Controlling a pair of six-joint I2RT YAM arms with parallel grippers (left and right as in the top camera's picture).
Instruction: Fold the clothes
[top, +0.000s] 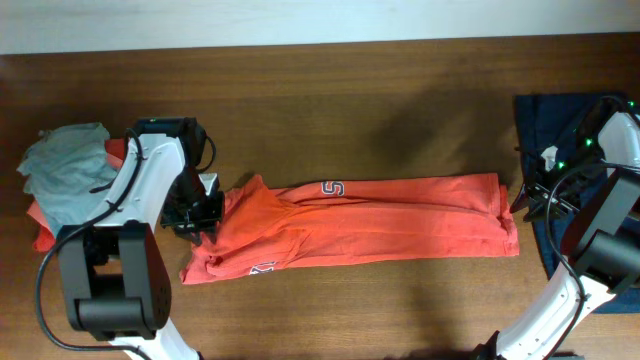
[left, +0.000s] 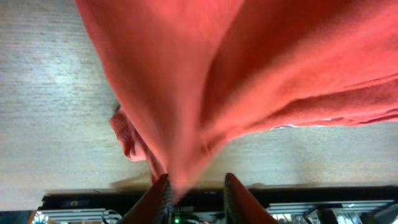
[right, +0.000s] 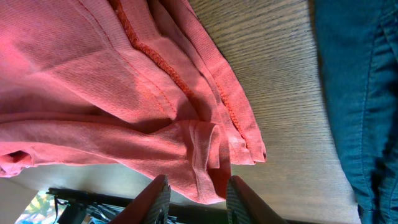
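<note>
So the big orange-red T-shirt (top: 380, 220) is laid out as a long, narrow band running left to right across the middle of the wooden table (top: 350, 100). A bit of grey-white lettering (top: 332, 188) shows on its far edge, and there's another bit down by the near left corner. The left gripper (left: 196, 188) is right at the shirt's left end. In its wrist view the fingers are parted and a blurry taper of red fabric drops into the gap, closer to the left finger and not filling it, so I'd call it open rather than pinching. The right gripper (right: 198, 194) is at the shirt's right end. Its two fingers are closed on the bunched, stitched corner there, and the cloth fills the space between them. The other clothes are off to the sides: a grey garment (top: 65, 165) is heaped at the far left on top of a salmon garment (top: 40, 238), and a navy garment (top: 545, 125) lies at the right edge, partly under the right arm.
</note>
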